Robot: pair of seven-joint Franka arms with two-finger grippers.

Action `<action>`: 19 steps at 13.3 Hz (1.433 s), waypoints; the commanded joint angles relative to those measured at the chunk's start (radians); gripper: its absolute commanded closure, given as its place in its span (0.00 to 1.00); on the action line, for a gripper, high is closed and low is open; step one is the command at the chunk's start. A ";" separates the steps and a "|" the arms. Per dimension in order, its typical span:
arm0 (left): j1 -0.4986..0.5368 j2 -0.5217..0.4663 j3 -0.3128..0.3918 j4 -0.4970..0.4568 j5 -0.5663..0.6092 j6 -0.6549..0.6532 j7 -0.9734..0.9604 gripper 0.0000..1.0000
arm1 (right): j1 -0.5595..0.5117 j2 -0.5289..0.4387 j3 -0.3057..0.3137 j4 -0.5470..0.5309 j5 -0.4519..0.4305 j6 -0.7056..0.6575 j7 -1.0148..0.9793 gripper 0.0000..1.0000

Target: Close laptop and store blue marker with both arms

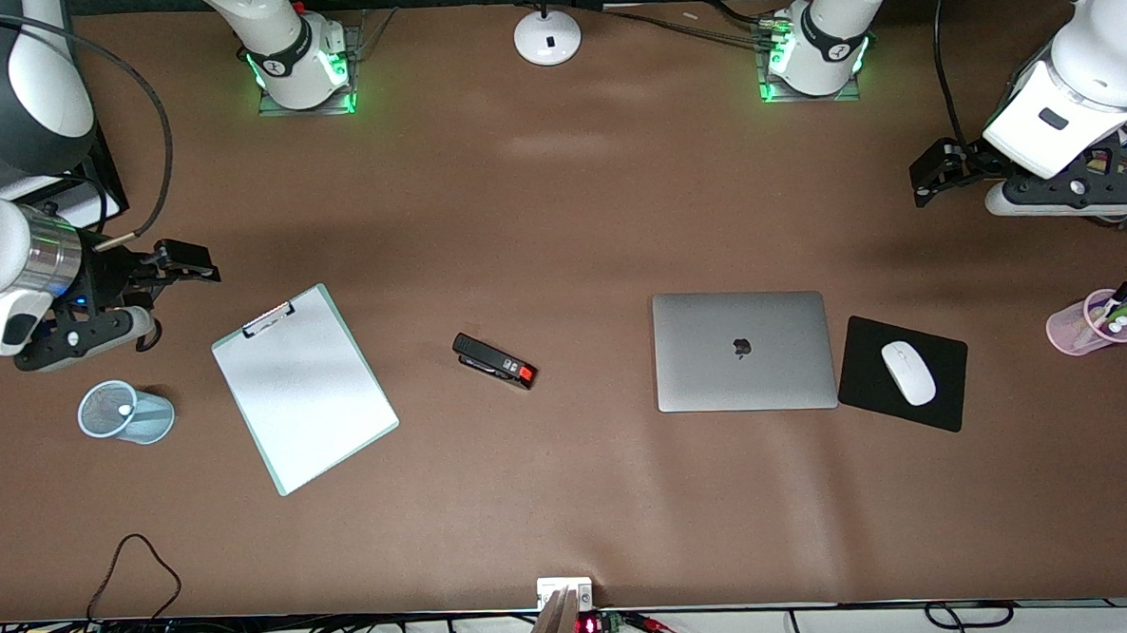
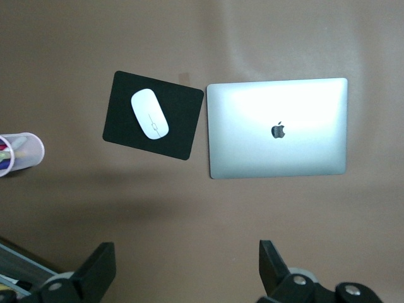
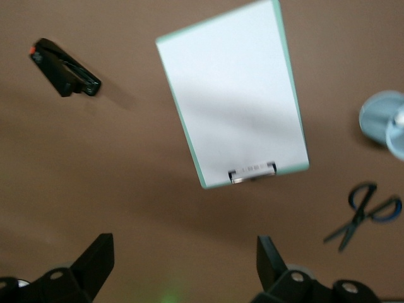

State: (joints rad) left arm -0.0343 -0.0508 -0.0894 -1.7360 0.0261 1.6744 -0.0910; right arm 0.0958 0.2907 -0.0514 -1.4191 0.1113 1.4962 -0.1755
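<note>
Laptop point(image 1: 744, 350): shut flat on the table, lid up with the dark logo showing; the landmark for the rest.
Blue marker: cannot be told apart in these views.
Mouse pad point(image 1: 948, 398): just beside the laptop toward the left arm's end, a white mouse point(image 1: 908, 373) on it.
Pink cup point(image 1: 1089, 324): past the mouse pad toward the left arm's end, holding white-capped markers.
Stapler point(image 1: 494, 360): beside the laptop toward the right arm's end.
Clipboard point(image 1: 305, 389): well apart from the laptop, past the stapler.
Blue mesh cup point(image 1: 125, 412): past the clipboard, standing upright.
Left gripper point(image 2: 187, 268): fingers spread, empty, raised over bare table farther from the front camera than the mouse pad.
Right gripper point(image 3: 185, 262): fingers spread, empty, raised over table near the clipboard's clip end.
</note>
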 commanded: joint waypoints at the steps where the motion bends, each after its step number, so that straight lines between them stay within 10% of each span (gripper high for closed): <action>1: 0.002 0.002 0.008 0.016 -0.026 -0.021 0.011 0.00 | -0.019 -0.045 -0.002 -0.029 -0.073 -0.062 0.152 0.00; 4: 0.002 0.002 0.008 0.016 -0.026 -0.021 0.010 0.00 | -0.042 -0.097 -0.002 -0.024 -0.200 -0.071 0.157 0.00; 19: 0.001 0.002 0.008 0.018 -0.026 -0.021 0.010 0.00 | -0.061 -0.228 -0.068 -0.139 -0.110 0.079 0.172 0.00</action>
State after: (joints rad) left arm -0.0330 -0.0508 -0.0863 -1.7358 0.0233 1.6711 -0.0910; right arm 0.0202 0.1198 -0.1076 -1.4969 -0.0104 1.5573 -0.0283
